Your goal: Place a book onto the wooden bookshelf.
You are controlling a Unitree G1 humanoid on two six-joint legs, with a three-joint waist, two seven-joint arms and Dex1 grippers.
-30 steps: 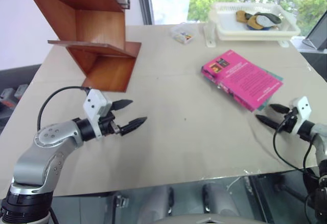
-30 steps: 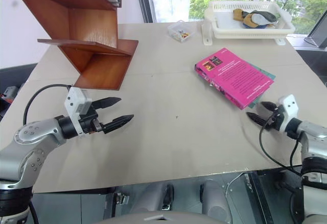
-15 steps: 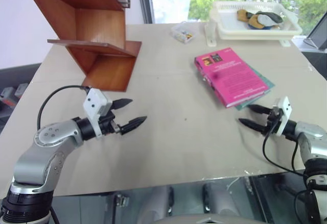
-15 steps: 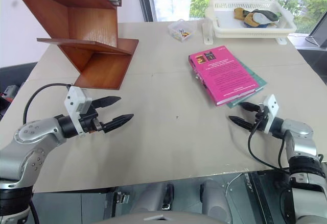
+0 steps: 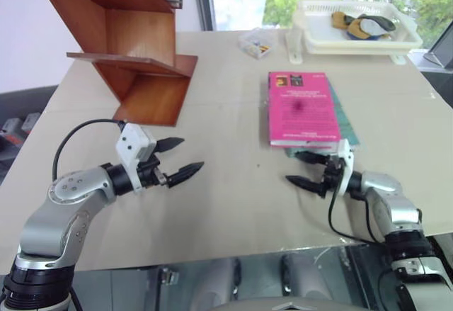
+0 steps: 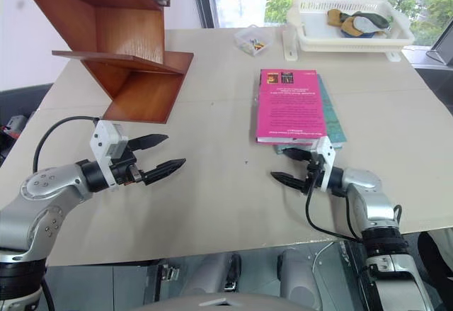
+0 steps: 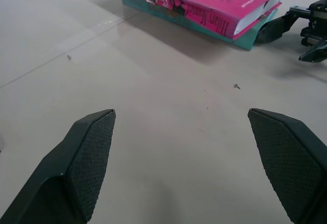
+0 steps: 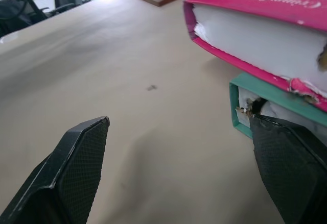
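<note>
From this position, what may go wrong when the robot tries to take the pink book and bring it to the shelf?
1. The pink book lies directly on a teal book. One finger of the open right gripper touches the teal book's corner, so it may push or grab the wrong one.
2. Pressing on that corner may slide both books across the table.
3. The wooden bookshelf stands far across, near the open left gripper, so the carry is probably long.
</note>
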